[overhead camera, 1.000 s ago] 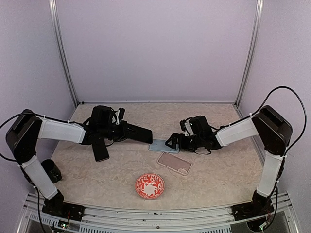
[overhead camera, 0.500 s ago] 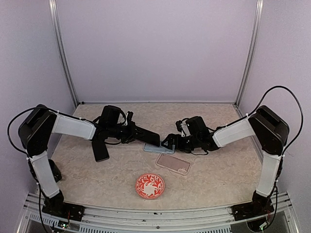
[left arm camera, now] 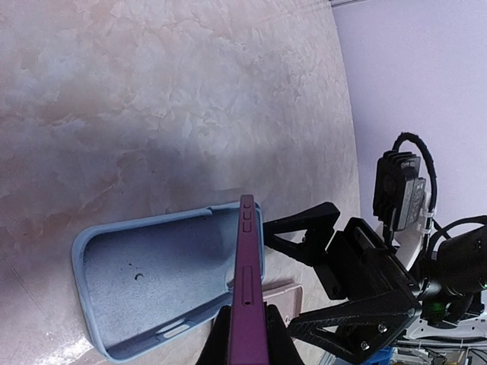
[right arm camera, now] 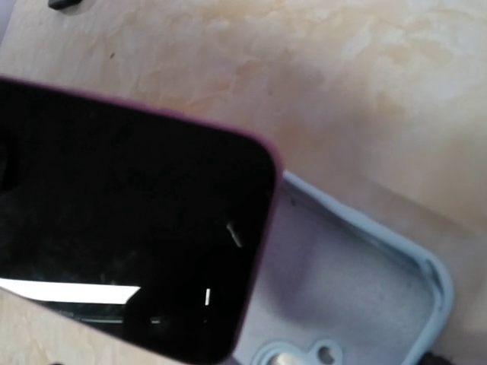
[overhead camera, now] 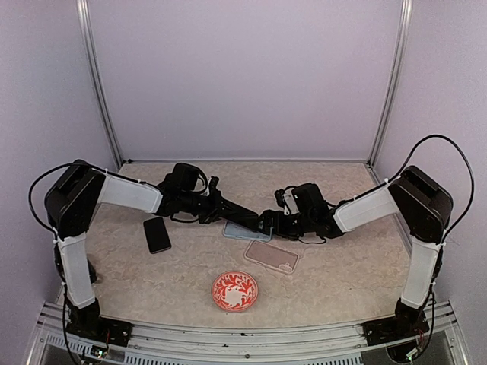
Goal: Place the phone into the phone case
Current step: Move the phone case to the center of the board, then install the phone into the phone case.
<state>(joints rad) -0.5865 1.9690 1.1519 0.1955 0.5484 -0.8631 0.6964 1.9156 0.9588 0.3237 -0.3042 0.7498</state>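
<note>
Two hands of mine meet over the middle of the table (overhead camera: pixel 346 283), which is smooth and pale like marbled stone. My left hand (overhead camera: pixel 245 216) is pinching the phone (left arm camera: pixel 247 289), with its fingers pressed tight on the flat sides. The phone stands on its long edge and pokes straight out past my left fingertips. Its rim is shiny purple with small buttons, and its face is black glass.

The phone's far end is over the phone case (left arm camera: pixel 152 274), which lies flat on the table just under and ahead of that hand, open side up. The case is light blue and soft looking, with round corners and a camera hole.

My right hand (overhead camera: pixel 268 223) is spread wide, right at the case's other end, facing my left hand. I cannot tell if it touches the case.

Below both hands lies a flat pinkish case (overhead camera: pixel 272 256), just beside the blue one. Farther that way sits a round red plate (overhead camera: pixel 234 290) with white swirls. Behind my left hand lies a flat black phone (overhead camera: pixel 157 234).
</note>
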